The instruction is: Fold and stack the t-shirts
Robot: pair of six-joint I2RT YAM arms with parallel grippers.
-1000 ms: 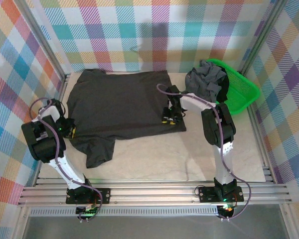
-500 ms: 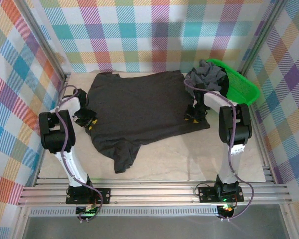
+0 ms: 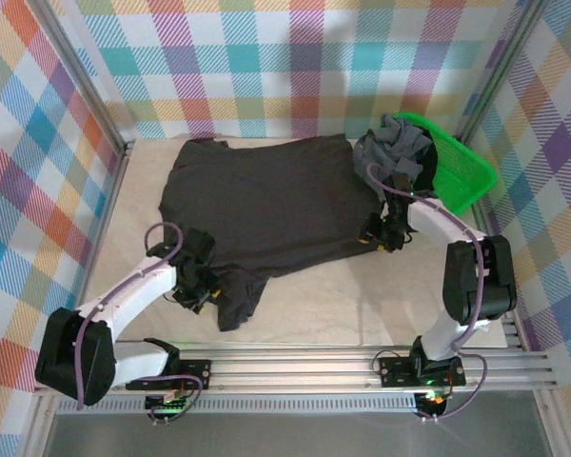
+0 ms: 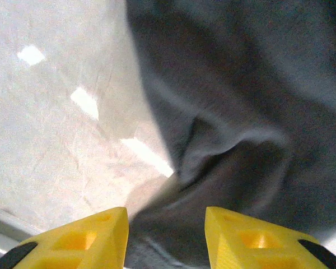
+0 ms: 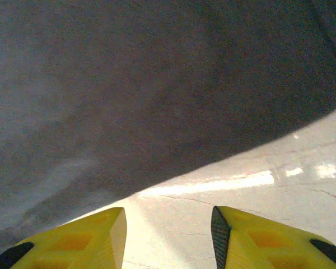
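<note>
Both arms stood at the near edge of the charcoal t-shirt, spread flat on the bench: the left pincer open over its sleeve, the right pincer open just short of its hem corner.

We see a bright green plastic basket at the far right corner of a pale, marbled tabletop, set at an angle to the walls. Around the table on three sides stand flat wall panels in a pastel plaid of pink, teal, yellow and orange. Slanting silver metal posts rise at the two far corners. Silver ribbed metal rails run across the near edge. In the left wrist view we see fine veins in the table's surface and small bright patches of reflected light; in the right wrist view, one long bright streak lies across it.
</note>
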